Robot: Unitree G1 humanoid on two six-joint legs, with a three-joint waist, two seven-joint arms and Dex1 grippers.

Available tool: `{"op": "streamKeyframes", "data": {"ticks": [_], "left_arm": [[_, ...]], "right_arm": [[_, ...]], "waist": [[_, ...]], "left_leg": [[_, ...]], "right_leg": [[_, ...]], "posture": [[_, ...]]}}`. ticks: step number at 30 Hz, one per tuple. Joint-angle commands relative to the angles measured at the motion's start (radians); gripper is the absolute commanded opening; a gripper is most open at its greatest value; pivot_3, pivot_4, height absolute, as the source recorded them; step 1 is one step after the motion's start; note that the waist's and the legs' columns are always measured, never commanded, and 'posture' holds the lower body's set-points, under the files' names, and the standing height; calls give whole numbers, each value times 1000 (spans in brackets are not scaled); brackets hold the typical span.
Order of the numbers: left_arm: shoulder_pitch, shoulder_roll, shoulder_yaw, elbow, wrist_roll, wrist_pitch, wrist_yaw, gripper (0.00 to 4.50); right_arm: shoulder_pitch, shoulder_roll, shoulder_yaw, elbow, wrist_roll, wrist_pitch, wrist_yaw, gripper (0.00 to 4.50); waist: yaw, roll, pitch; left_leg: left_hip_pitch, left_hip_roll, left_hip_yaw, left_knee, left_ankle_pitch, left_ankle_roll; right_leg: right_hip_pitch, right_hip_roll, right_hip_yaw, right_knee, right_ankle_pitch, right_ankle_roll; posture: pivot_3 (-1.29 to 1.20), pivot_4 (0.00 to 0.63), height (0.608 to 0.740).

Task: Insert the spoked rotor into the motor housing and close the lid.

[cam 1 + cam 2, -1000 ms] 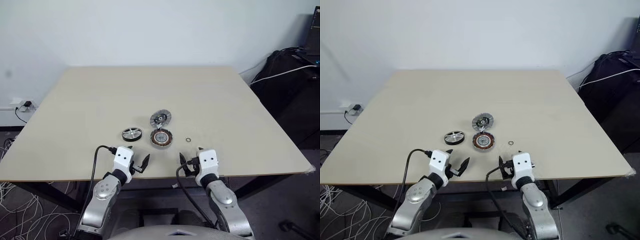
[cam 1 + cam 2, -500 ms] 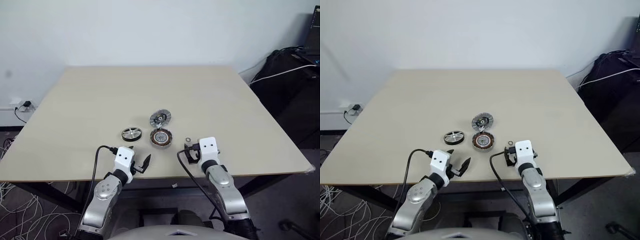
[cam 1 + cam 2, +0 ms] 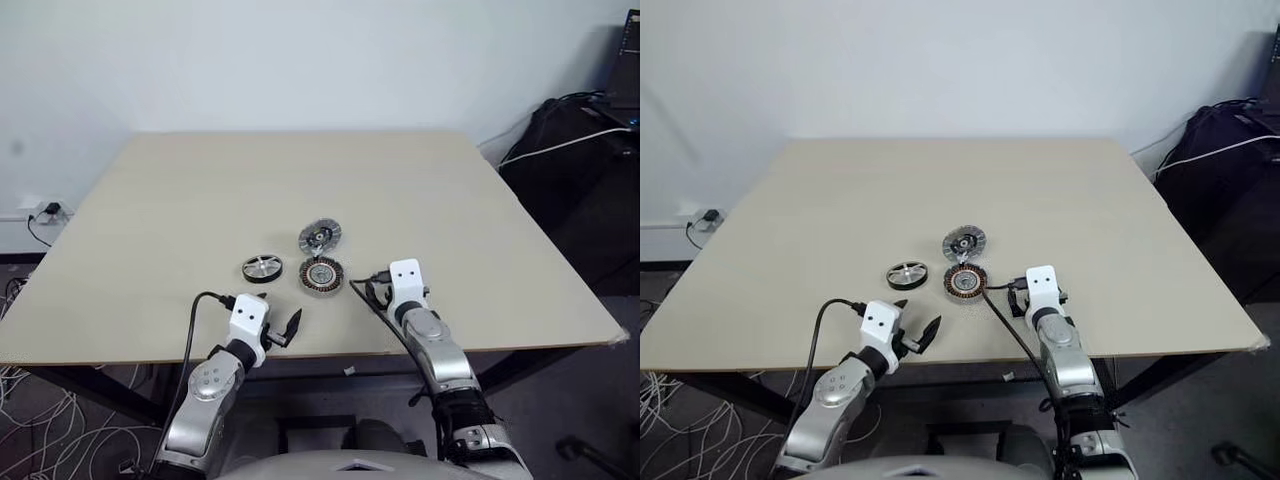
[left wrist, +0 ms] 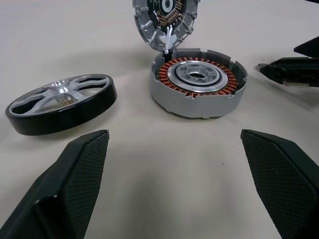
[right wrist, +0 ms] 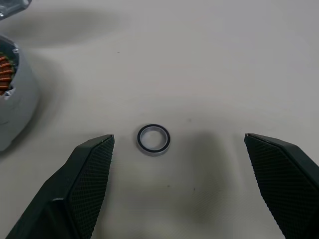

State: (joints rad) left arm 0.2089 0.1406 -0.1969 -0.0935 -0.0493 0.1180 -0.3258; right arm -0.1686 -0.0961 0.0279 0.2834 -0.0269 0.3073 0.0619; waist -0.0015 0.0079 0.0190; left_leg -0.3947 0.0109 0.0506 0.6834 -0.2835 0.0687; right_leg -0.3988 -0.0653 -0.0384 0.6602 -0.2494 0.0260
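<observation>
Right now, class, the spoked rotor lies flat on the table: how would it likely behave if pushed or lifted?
The spoked rotor looks rigid, with metal spokes, so it probably won't flex. Lying flat on the table, it should slide rather than roll; stood on its rim, it could roll away. Its smooth black rim may be slippery for a claw.

The spoked rotor (image 4: 62,102) is lying flat on the table, a small wheel with a black outer rim and shiny silver spokes. It is sitting just beside the motor housing (image 4: 198,81), on its left, not touching it. The housing is a grey round part, standing open and showing a ring of copper-brown windings around a silver centre. The lid (image 4: 166,20), a silvery disc with a ribbed edge, is standing tilted up at the housing's far edge.
</observation>
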Motion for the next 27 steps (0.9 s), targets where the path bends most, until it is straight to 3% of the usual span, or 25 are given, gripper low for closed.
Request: {"op": "streamKeyframes", "data": {"ticks": [1, 18, 22, 27], "left_arm": [[-4, -3, 5, -44, 0, -22, 9, 4469], [5, -5, -1, -53, -2, -22, 22, 4469], [7, -6, 0, -55, -1, -23, 24, 4500], [5, -7, 2, -53, -2, -24, 26, 4500]], "right_arm": [[-53, 0, -17, 26, 5, -37, -4, 4500], [-143, 22, 2, 188, -12, -90, -10, 4500], [-150, 29, -19, 200, 6, -88, -14, 3628], [-144, 28, -19, 190, 7, -88, -11, 1943]], "waist": [[-5, 0, 0], [-13, 0, 0], [-15, 1, 0], [-13, 1, 0]], "left_leg": [[0, 0, 0, 0, 0, 0], [0, 0, 2, 0, 0, 0], [0, 0, 3, 0, 0, 0], [0, 0, 3, 0, 0, 0]], "right_leg": [[0, 0, 0, 0, 0, 0], [2, 2, 4, 1, 1, 2], [1, 2, 5, 1, 1, 2], [1, 1, 5, 1, 1, 2]], "posture": [[0, 0, 740], [0, 0, 740], [0, 0, 740], [0, 0, 740]]}}
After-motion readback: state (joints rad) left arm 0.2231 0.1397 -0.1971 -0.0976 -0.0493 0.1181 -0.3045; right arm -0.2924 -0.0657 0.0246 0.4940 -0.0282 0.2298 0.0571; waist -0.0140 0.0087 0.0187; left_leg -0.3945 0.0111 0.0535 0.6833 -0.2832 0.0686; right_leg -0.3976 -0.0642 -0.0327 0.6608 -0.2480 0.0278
